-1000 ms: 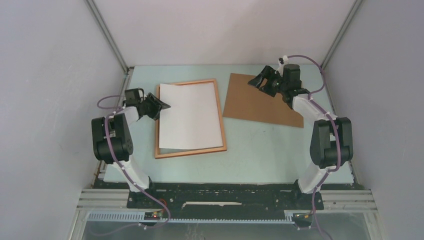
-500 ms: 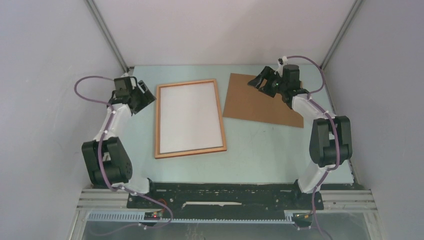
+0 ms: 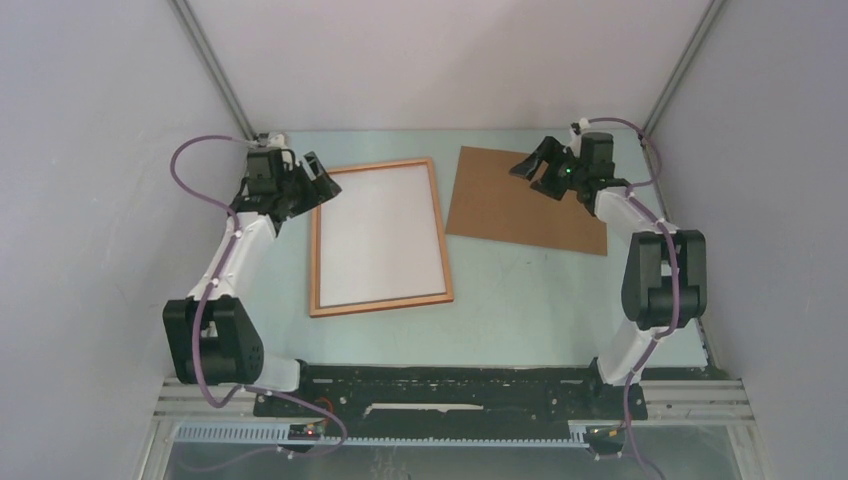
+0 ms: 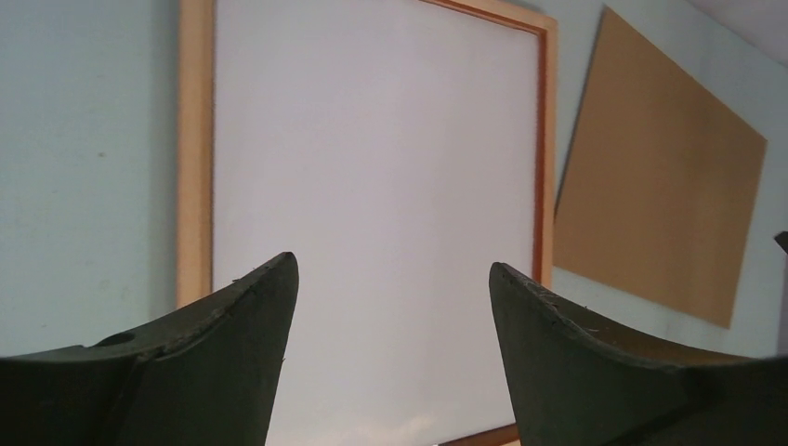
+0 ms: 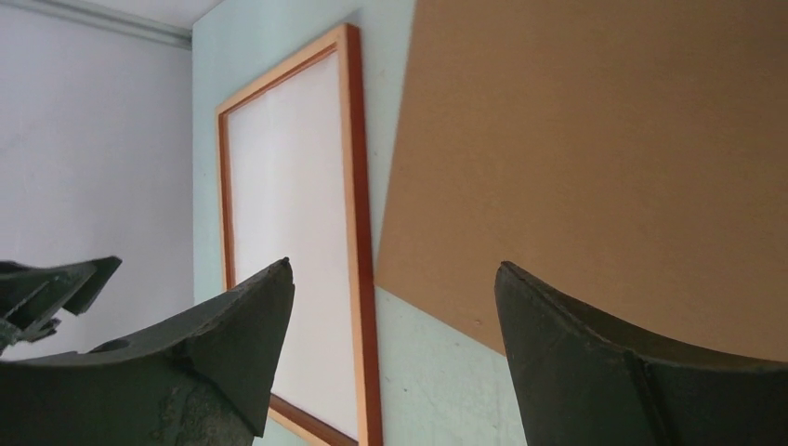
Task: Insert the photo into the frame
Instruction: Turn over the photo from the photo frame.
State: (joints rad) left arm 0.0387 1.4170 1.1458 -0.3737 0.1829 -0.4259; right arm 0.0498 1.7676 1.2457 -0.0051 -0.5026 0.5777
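The reddish-brown wooden frame (image 3: pixel 447 262) lies flat on the table, left of centre. A plain white sheet (image 3: pixel 378 233) lies flat inside it and fills the opening. It is the photo with its blank side up; no sunset print shows. My left gripper (image 3: pixel 318 180) is open and empty, high above the frame's far-left corner. In the left wrist view the gripper (image 4: pixel 390 269) hovers over the sheet (image 4: pixel 372 167) and frame (image 4: pixel 194 139). My right gripper (image 3: pixel 535 168) is open and empty over the brown board. The right wrist view (image 5: pixel 395 269) also shows the frame (image 5: pixel 358 186).
A plain brown backing board (image 3: pixel 510 212) lies flat to the right of the frame, a strip of pale green table (image 3: pixel 520 290) between them. It shows in the left wrist view (image 4: pixel 660 195) and the right wrist view (image 5: pixel 604 139). Grey walls enclose the table on three sides.
The white sheet lay askew over the frame with my left gripper at its left edge; now it sits flat inside. The left arm rose above the frame's far-left corner. The right gripper shifted slightly right.
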